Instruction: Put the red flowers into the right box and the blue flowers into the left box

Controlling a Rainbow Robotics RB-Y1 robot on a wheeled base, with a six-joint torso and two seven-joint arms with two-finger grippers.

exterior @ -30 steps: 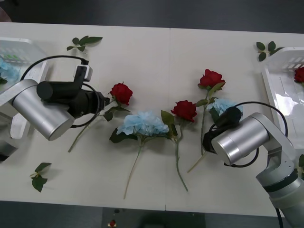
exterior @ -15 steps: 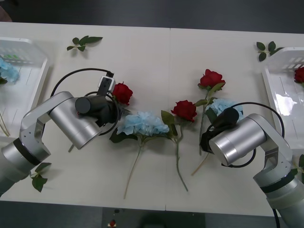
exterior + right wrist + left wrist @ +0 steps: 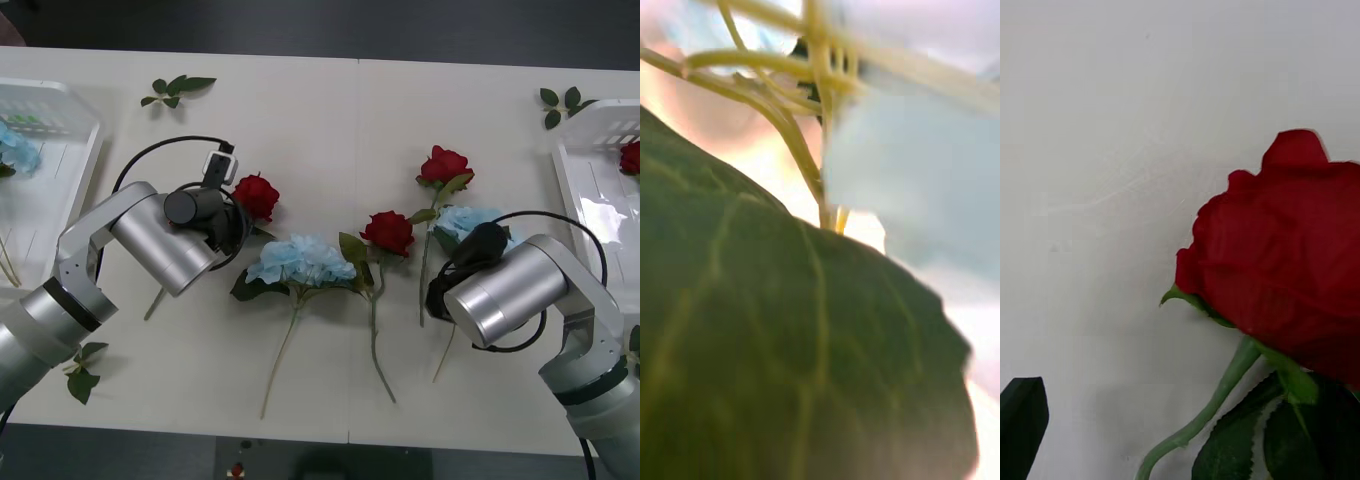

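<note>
White table (image 3: 330, 130) carries three red flowers (image 3: 257, 195) and two blue flowers (image 3: 300, 260). Left gripper (image 3: 235, 222) sits beside a rose stem, right gripper (image 3: 440, 290) over a blue cluster; the left is open and empty, the right is shut.

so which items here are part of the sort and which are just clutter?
Job:
- red flowers
- blue flowers
- left box
- right box
- left pincer
- right pincer

Lying about:
- leaf sprigs
</note>
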